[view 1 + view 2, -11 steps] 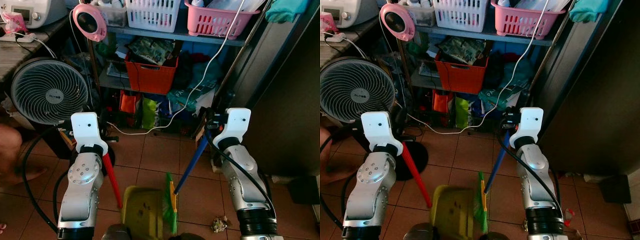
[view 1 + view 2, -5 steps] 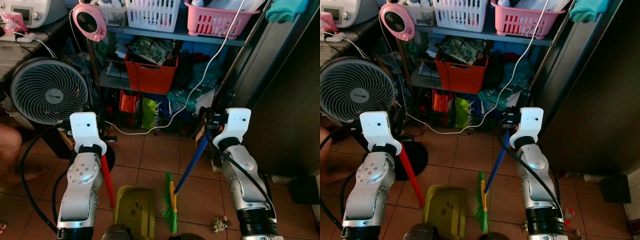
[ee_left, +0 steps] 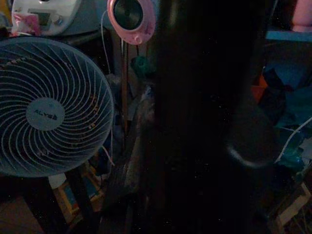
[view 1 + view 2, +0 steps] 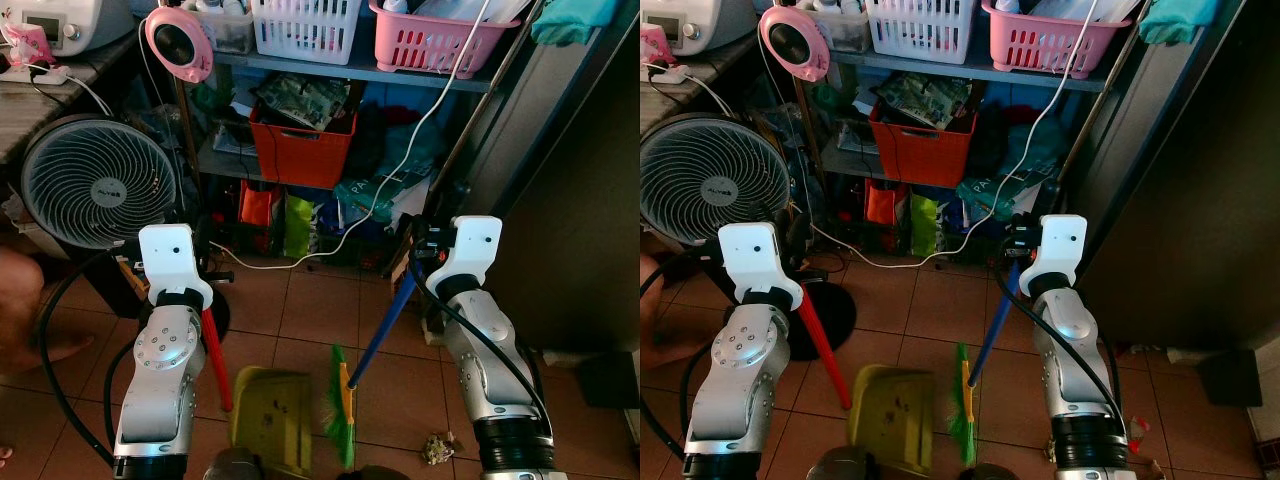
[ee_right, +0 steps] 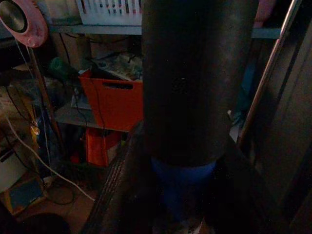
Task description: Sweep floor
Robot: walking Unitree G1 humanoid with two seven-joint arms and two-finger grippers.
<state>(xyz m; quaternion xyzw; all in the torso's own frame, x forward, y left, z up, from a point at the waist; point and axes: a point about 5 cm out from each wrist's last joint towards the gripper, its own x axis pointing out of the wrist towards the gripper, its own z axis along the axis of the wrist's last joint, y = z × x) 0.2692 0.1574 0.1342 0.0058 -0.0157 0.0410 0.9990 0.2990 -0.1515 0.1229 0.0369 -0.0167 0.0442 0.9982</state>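
A yellow dustpan (image 4: 270, 415) rests on the tiled floor just ahead of me. Its red handle (image 4: 215, 352) slants up to my left gripper (image 4: 203, 262), which is shut on it. Beside the pan stands a green-bristled broom (image 4: 338, 408). The broom's blue handle (image 4: 386, 322) rises to my right gripper (image 4: 418, 252), which is shut around it. In the right wrist view the pole (image 5: 184, 87) stands dark and close, blue at its base. A small clump of debris (image 4: 437, 447) lies on the tiles by my right arm.
A floor fan (image 4: 98, 183) stands at the left, with a person's foot (image 4: 25, 320) near it. Ahead is a cluttered shelf (image 4: 330, 70) with a red bin (image 4: 300, 150) and baskets. A white cord (image 4: 330, 245) trails onto the floor. A dark cabinet (image 4: 580, 200) closes the right side.
The dustpan has slid a little to the left, away from the broom head, and its red handle stands steeper. The broom and right arm have barely moved.
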